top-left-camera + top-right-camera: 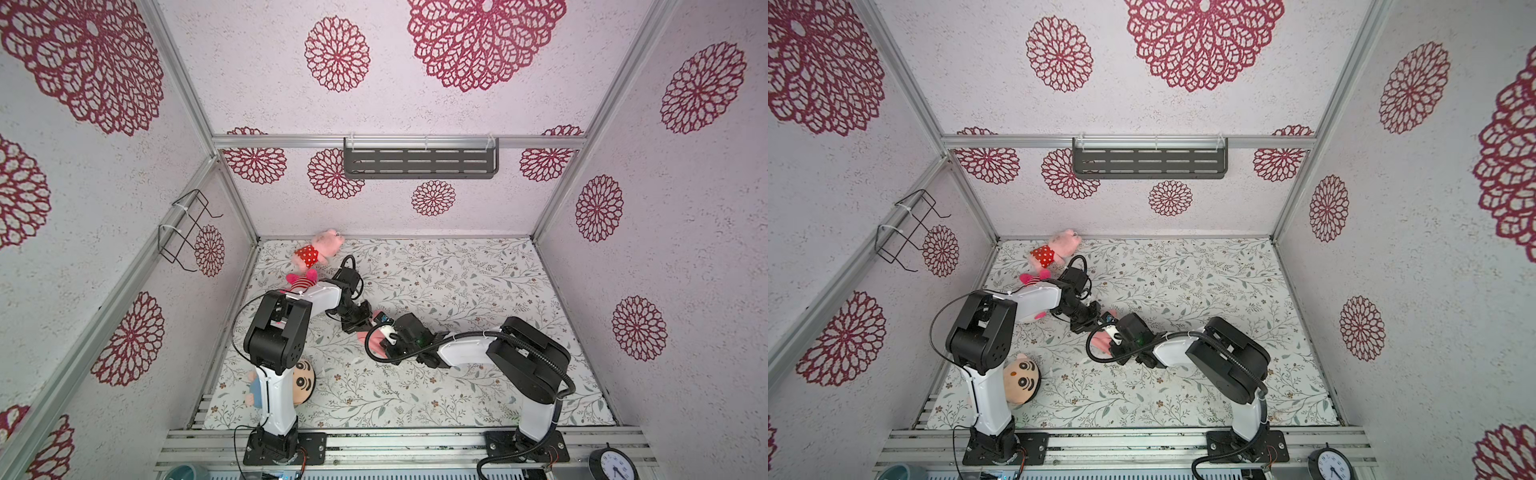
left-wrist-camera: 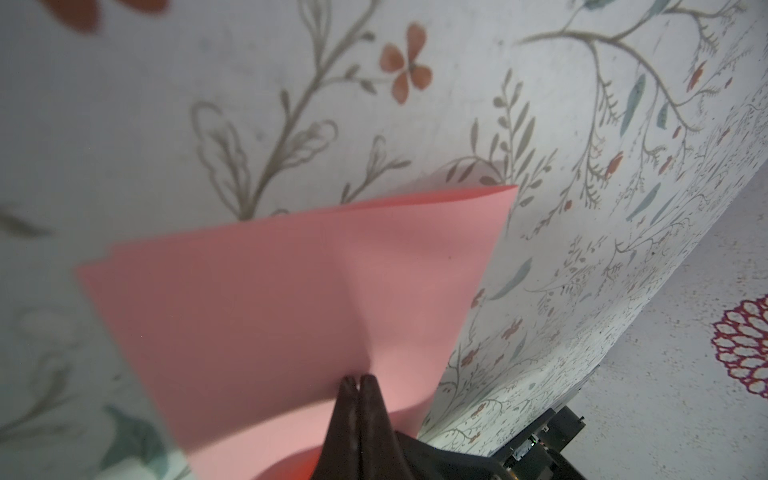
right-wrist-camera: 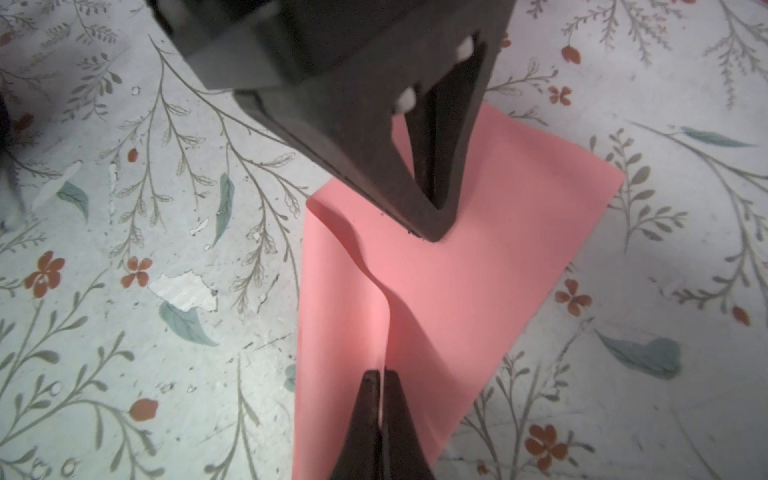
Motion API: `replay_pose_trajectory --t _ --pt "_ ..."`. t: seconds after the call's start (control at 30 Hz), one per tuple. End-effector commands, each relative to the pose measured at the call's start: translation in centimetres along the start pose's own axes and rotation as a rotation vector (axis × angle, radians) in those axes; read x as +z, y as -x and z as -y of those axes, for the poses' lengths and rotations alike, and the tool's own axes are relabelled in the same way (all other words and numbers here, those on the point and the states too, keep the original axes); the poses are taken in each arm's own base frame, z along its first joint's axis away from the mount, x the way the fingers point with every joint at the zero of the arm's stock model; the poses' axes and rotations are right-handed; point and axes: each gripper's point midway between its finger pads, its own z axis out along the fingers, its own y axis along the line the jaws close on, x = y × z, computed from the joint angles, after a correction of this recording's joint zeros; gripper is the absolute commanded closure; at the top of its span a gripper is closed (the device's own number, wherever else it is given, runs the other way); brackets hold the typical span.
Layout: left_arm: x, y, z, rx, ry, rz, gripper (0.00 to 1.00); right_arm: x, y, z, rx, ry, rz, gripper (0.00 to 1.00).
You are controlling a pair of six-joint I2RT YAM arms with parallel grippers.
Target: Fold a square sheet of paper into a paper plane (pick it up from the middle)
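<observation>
Meanwhile, the right point(image 3: 381, 371) gripper is pinching shut on the edge of the thin light pink square sheet of paper point(image 3: 469, 266) and the shut left one is pressing down on it, risking tearing if pulling apart.

White arm links point(image 1: 278, 395) with black joints point(image 1: 276, 332); black looping cables point(image 1: 540, 357); tapered dark fingers point(image 3: 370, 419).

Square sheet of paper point(image 3: 449, 291): plain light pink, unprinted, resting on the floral table surface, folded over, the raised flap's loose edge pinched by the right gripper. In a top view point(image 1: 374, 340) it lies at centre, mostly hidden.
</observation>
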Motion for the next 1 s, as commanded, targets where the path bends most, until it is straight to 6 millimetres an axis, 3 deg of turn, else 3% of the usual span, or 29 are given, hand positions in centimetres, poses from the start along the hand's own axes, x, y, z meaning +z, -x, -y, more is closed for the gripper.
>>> replay_pose_trajectory --t 0.0,0.2,0.3,0.37,0.47,0.57,0.8,0.97 --pt "1.7 -1.1 -1.8 -0.015 0.062 -0.052 0.99 0.1 1.0 0.6 0.019 -0.022 0.014 1.00" --pt "1.2 -0.9 -1.0 -0.012 0.034 -0.044 0.98 0.2 0.5 0.5 0.021 -0.017 0.000 1.00" --pt "0.0 -0.2 0.0 -0.014 -0.011 -0.017 0.95 0.2 0.1 0.6 0.023 -0.018 -0.013 1.00" --pt "-1.1 0.6 0.8 -0.024 -0.058 0.015 0.92 0.2 -0.2 0.5 0.023 -0.016 -0.020 1.00" --pt "-4.4 1.8 2.3 -0.031 -0.143 0.099 0.85 0.3 -0.4 0.5 0.025 -0.013 -0.024 1.00" --pt "-6.1 2.2 2.4 -0.068 -0.207 0.149 0.81 0.3 -0.4 0.4 0.030 -0.009 -0.021 1.00" --pt "-6.4 -0.1 1.8 -0.118 -0.312 0.168 0.79 0.4 -0.3 0.4 0.036 -0.004 -0.017 1.00" --pt "-5.5 -1.9 1.8 -0.136 -0.383 0.158 0.83 0.5 -0.2 0.3 0.046 0.004 -0.014 1.00"
